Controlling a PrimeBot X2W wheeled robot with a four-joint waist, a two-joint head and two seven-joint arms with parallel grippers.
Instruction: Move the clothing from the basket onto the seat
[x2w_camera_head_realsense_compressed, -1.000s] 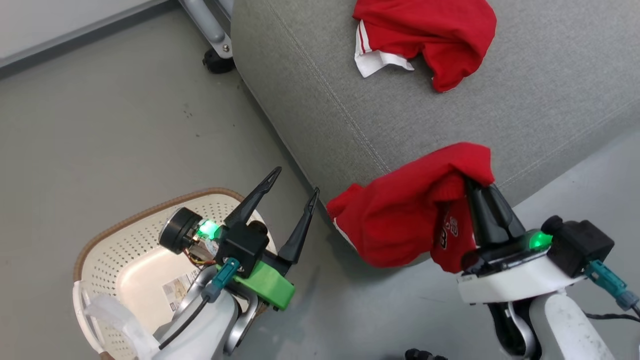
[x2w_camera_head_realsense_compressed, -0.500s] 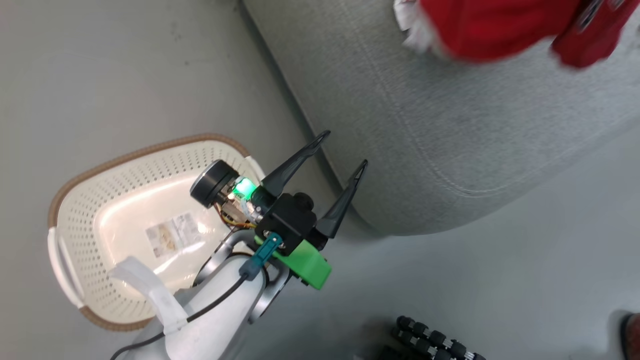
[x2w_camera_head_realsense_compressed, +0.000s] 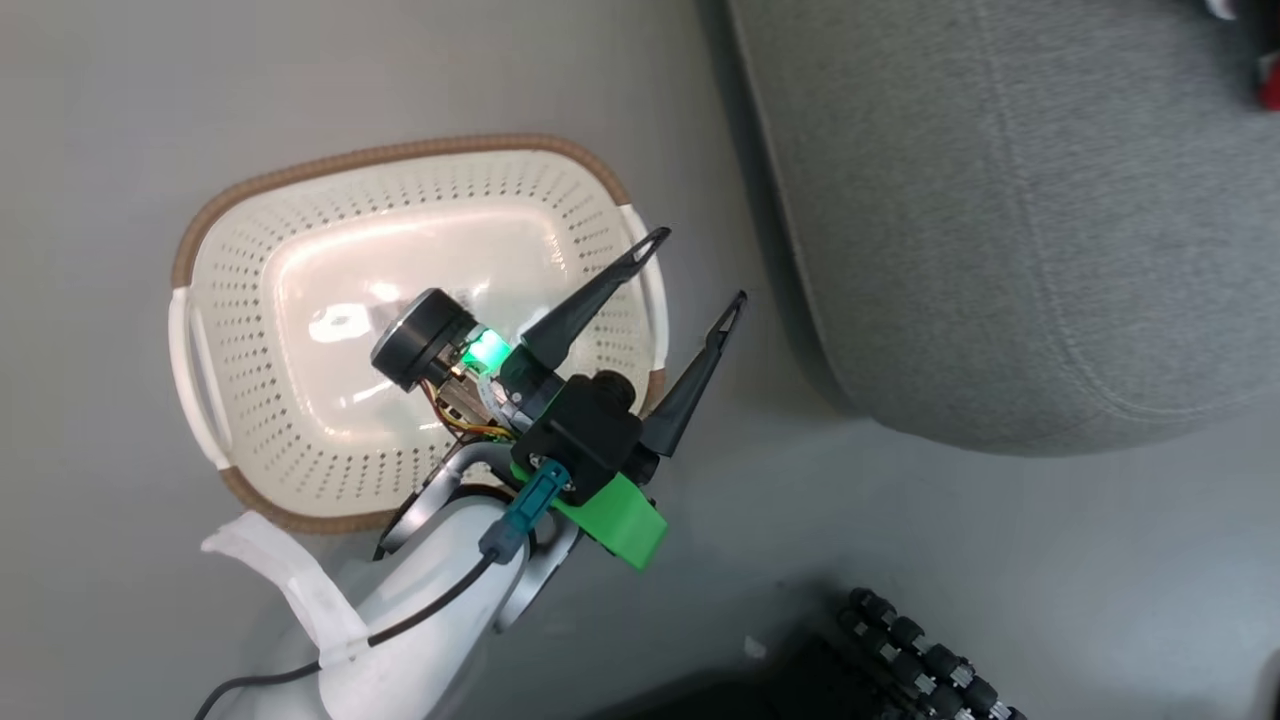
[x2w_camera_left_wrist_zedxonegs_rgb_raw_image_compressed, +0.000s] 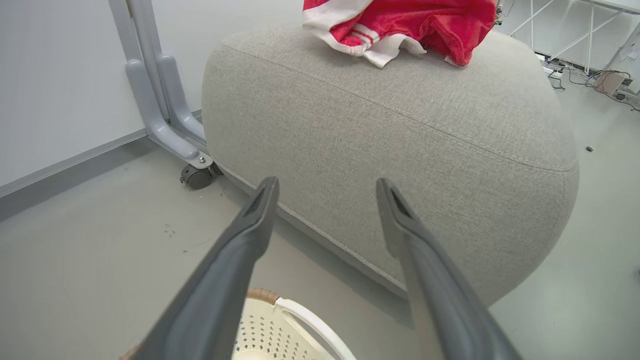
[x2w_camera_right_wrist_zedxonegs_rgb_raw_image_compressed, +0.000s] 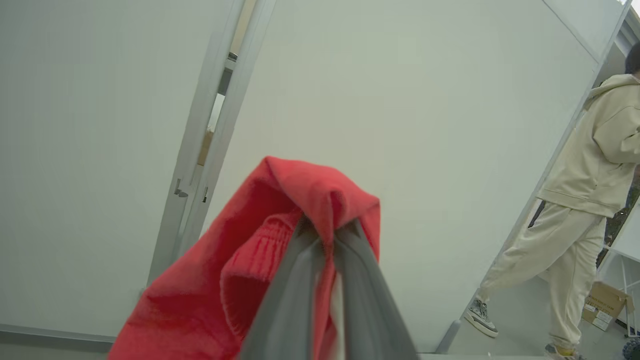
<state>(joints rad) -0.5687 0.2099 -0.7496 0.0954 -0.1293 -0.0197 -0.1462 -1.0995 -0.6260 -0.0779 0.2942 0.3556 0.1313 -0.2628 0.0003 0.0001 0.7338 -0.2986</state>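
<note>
grey floor | l end effector wide over basket | r end effector grips clothing

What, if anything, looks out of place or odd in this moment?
Nothing is spilled or damaged. The basket sits upright and empty. One red garment lies crumpled on the seat; the right gripper grips the other garment aloft. Only oddity: a person is in the background.

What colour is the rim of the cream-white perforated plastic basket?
The woven-look rim is brown; the head view shows it best.
</note>
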